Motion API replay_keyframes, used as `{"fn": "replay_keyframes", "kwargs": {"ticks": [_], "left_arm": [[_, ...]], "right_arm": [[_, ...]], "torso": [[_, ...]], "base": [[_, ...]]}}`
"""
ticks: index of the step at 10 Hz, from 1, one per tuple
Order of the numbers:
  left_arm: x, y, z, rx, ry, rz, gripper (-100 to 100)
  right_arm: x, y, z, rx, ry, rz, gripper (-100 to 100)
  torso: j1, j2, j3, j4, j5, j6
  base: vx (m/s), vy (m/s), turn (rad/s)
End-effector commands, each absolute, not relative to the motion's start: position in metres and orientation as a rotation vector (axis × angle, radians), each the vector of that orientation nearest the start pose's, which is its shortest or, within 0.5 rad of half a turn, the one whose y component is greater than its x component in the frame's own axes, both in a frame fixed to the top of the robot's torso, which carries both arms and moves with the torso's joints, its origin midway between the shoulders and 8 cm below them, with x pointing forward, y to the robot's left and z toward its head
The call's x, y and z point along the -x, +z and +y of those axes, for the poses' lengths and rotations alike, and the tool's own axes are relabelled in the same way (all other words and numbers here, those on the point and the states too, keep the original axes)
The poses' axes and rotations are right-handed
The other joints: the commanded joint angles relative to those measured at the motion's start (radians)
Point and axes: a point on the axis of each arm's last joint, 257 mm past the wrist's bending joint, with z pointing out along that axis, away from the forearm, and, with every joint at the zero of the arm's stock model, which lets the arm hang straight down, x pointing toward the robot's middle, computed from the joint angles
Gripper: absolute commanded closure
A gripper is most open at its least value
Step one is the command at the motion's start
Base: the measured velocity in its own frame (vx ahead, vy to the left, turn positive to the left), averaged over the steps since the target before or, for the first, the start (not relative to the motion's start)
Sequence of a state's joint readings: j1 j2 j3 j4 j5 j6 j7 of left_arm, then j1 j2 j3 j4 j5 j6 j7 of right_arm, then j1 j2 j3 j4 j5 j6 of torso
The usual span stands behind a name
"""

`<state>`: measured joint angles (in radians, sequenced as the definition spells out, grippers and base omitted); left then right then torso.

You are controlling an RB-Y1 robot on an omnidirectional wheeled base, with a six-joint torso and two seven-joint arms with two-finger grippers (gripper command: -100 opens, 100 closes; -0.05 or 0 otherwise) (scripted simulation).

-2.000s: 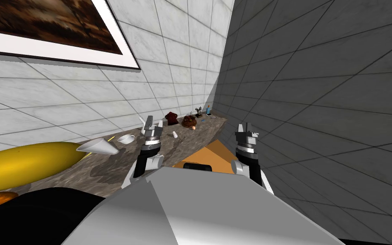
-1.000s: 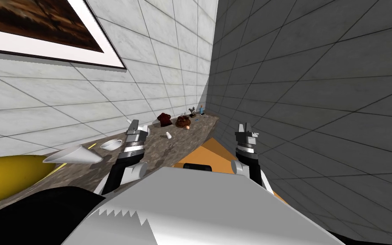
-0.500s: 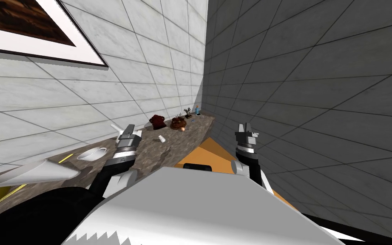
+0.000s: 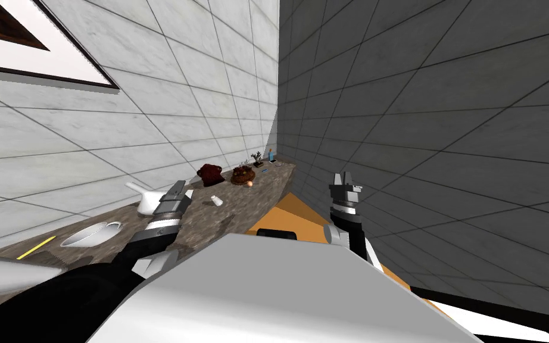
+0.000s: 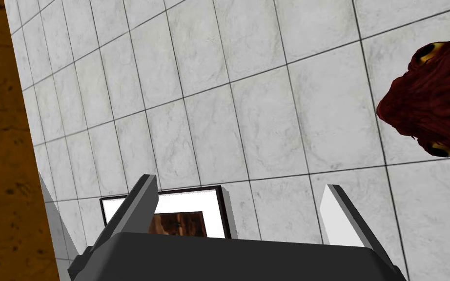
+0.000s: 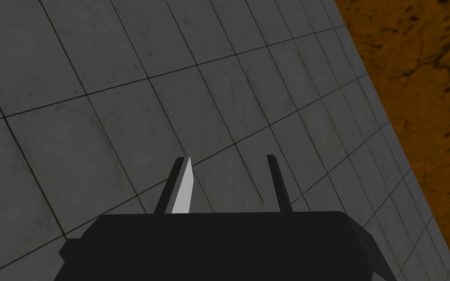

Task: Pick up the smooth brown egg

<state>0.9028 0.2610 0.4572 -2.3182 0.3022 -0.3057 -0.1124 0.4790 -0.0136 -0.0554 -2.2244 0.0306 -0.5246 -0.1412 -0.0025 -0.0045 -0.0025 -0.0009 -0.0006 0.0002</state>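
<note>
Egg [image 4: 249, 183] ahead — left pincer [image 4: 181, 188] spread.

The small tan-brown egg [image 4: 249, 183] lies far along the mottled counter [image 4: 237, 208].

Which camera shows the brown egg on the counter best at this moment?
The head view: the egg lies small on the mottled counter, next to a dark brown lump, well ahead of the left gripper. The left wrist view faces the pale tiled wall; the right wrist view faces the dark tiled wall.
</note>
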Motion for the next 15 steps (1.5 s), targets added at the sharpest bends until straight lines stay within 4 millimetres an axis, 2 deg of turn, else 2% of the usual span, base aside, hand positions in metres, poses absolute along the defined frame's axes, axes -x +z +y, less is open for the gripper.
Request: {"fn": "replay_keyframes", "kwargs": {"ticks": [1, 4, 5, 6, 7, 10, 11, 12, 13, 15], "left_arm": [[-0.255, -0.052, 0.474, 0.862, -0.674, 1.000, -100], [-0.238, -0.076, 0.493, 0.920, -0.602, 1.093, -100], [-0.237, -0.077, 0.493, 0.924, -0.598, 1.098, -100], [-0.228, -0.089, 0.502, 0.953, -0.565, 1.145, -100], [-0.226, -0.091, 0.502, 0.957, -0.561, 1.149, -100], [-0.207, -0.116, 0.517, 1.021, -0.500, 1.246, -100], [-0.203, -0.118, 0.518, 1.028, -0.492, 1.254, -100], [-0.195, -0.131, 0.524, 1.060, -0.467, 1.300, -100], [-0.191, -0.133, 0.525, 1.066, -0.459, 1.307, -100], [-0.170, -0.160, 0.535, 1.139, -0.411, 1.401, -100]], "right_arm": [[-0.350, 0.012, -0.293, -0.687, 1.364, 0.608, 0], [-0.350, 0.012, -0.293, -0.687, 1.364, 0.608, 0], [-0.350, 0.012, -0.293, -0.687, 1.364, 0.608, 0], [-0.350, 0.012, -0.293, -0.687, 1.364, 0.608, 0], [-0.350, 0.012, -0.293, -0.687, 1.364, 0.608, 0], [-0.350, 0.012, -0.293, -0.687, 1.364, 0.608, 0], [-0.350, 0.012, -0.293, -0.687, 1.364, 0.608, 0], [-0.350, 0.012, -0.293, -0.687, 1.364, 0.608, 0], [-0.350, 0.012, -0.293, -0.687, 1.364, 0.608, 0], [-0.350, 0.012, -0.293, -0.687, 1.364, 0.608, 0]], "torso": [[0.000, 0.000, 0.000, 0.000, 0.000, 0.000], [0.000, 0.000, 0.000, 0.000, 0.000, 0.000], [-0.002, -0.001, 0.000, 0.000, 0.000, 0.000], [-0.001, 0.000, 0.000, 0.000, 0.000, 0.000], [0.001, -0.002, -0.001, -0.001, 0.000, 0.000], [0.000, -0.002, -0.001, 0.000, 0.000, -0.001], [0.000, -0.003, -0.002, -0.001, 0.000, 0.000], [0.001, -0.002, -0.001, -0.001, 0.000, -0.001], [-0.001, -0.003, -0.002, -0.001, 0.000, 0.000], [0.000, -0.003, -0.002, -0.001, 0.000, 0.000]], "base": [[0.073, -0.036, -0.095], [0.082, -0.047, -0.131], [0.087, -0.054, -0.096], [0.121, -0.020, -0.172], [0.107, -0.028, -0.098], [0.113, -0.042, -0.141], [0.105, -0.018, -0.076], [0.127, -0.041, -0.171], [0.105, -0.032, -0.082], [0.147, -0.030, -0.200]]}}
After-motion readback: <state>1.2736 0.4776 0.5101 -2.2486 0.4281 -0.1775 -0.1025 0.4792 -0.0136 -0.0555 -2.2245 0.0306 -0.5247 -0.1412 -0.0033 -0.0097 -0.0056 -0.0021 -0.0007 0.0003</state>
